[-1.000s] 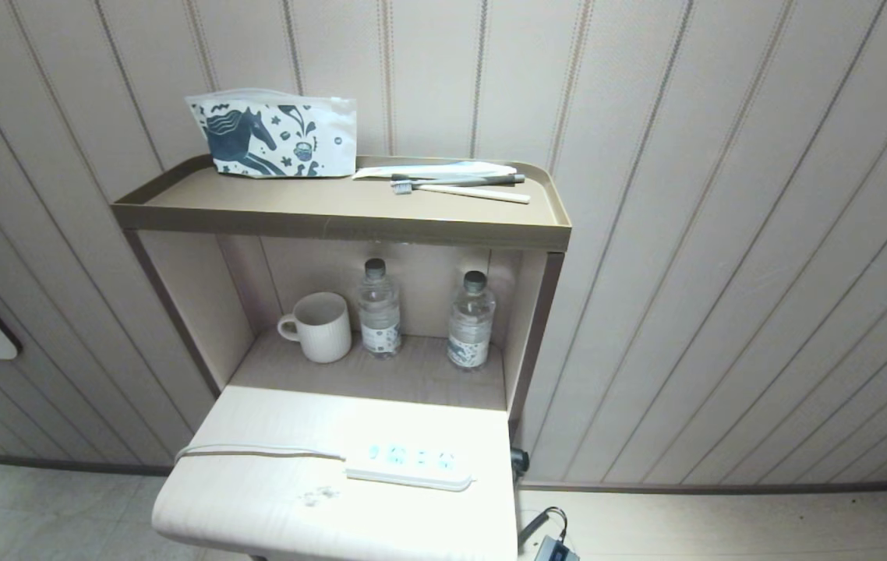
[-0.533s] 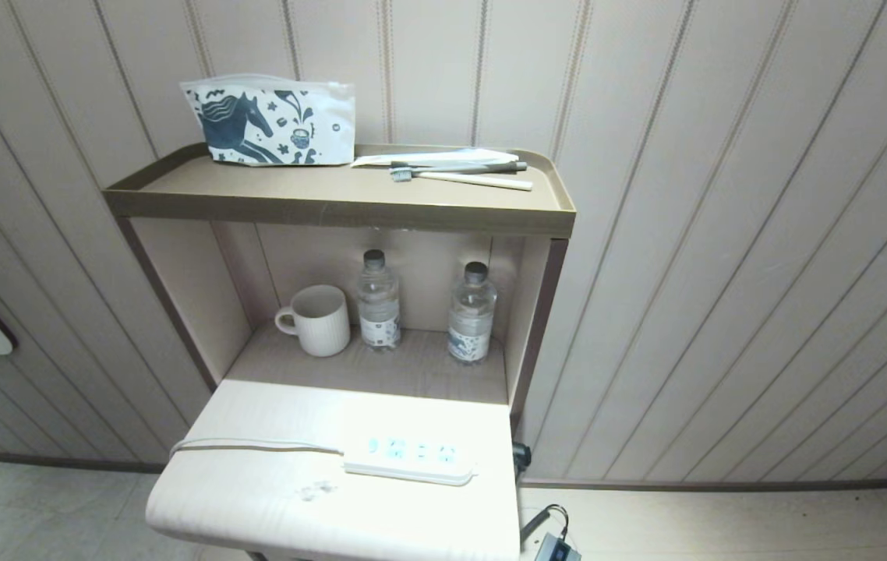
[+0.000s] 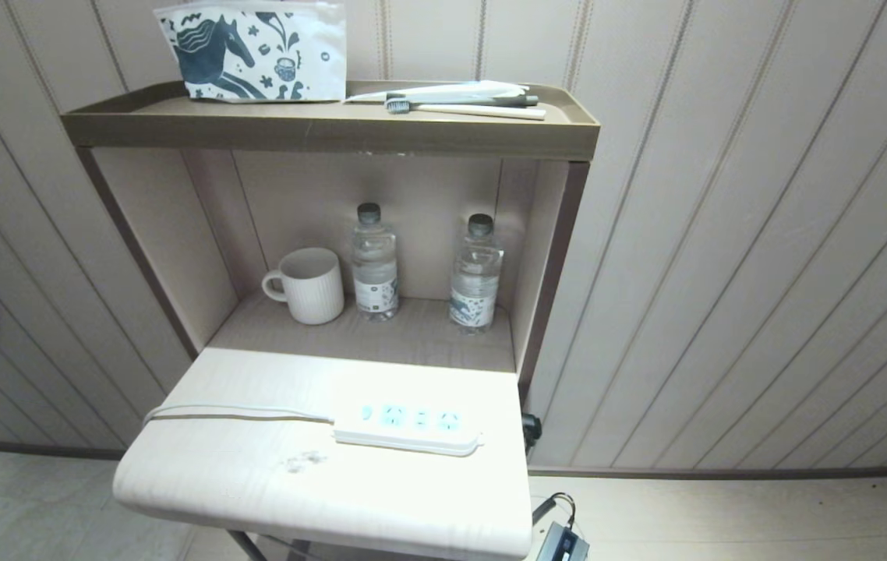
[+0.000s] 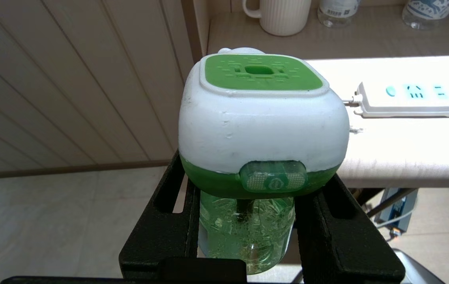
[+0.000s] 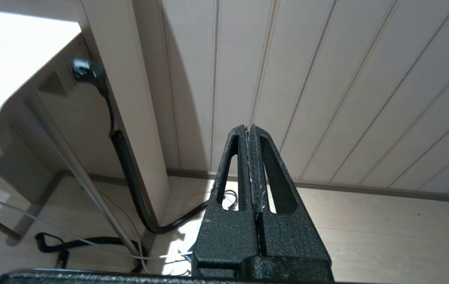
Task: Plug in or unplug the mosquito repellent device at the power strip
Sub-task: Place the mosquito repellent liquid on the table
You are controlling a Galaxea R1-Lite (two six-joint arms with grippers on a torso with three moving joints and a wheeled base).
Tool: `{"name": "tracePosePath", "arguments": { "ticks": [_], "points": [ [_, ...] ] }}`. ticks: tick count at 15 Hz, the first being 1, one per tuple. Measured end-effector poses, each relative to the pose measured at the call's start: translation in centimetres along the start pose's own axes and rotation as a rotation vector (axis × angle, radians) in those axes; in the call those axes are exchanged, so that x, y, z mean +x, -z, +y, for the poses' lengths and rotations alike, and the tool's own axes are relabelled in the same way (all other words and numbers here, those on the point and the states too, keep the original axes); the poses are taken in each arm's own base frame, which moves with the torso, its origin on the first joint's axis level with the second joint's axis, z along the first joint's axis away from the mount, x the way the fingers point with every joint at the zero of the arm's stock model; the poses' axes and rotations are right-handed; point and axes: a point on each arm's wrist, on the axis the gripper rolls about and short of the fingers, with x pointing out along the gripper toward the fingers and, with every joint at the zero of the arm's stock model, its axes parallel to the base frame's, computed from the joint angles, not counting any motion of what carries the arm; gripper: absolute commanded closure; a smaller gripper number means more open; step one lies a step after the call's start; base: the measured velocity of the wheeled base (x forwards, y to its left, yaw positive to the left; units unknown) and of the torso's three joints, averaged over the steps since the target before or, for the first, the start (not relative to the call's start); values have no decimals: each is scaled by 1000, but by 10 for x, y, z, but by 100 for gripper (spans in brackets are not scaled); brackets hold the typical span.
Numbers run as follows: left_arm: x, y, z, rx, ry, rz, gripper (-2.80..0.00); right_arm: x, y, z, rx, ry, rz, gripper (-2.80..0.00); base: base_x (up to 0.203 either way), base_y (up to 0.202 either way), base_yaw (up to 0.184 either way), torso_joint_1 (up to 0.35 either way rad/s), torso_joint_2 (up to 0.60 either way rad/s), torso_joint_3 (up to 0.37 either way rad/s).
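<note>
left tool (image 4: 248,221) stays clamped on the mosquito repellent device (image 4: 262,118), off the desk (image 3: 256,483) at 9 o'clock. right tool (image 5: 250,165) shut, parked low. camera's dropped, so power strip (image 3: 408,428) sits nearer; plugging in not started.

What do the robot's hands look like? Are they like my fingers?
Not much like yours. Each hand is matte black with a rough, grainy surface. The right hand has two long fingers that taper to a point, each with a long slot cut through it, and ridged inner faces. The left hand has the same black fingers with slots. No cables or markings show on either.
</note>
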Motion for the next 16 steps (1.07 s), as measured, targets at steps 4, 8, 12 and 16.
{"name": "tracePosePath", "arguments": {
  "ticks": [4, 8, 12, 16],
  "points": [
    [-4, -8, 1, 2, -7, -32, 0, 0, 0, 0, -1, 0, 0, 0, 0, 0, 0, -216, 502, 289],
    [-6, -13, 1, 3, -14, -49, 0, 0, 0, 0, -2, 0, 0, 0, 0, 0, 0, -188, 482, 284],
    [-6, -31, 3, 4, -4, -82, 0, 0, 0, 0, 3, 0, 1, 0, 0, 0, 0, -50, 140, 85],
    [14, -48, 5, -15, 29, -51, 0, 0, 0, 0, 4, 0, 0, 0, 0, 0, 0, -2, 8, 5]
  ]
}}
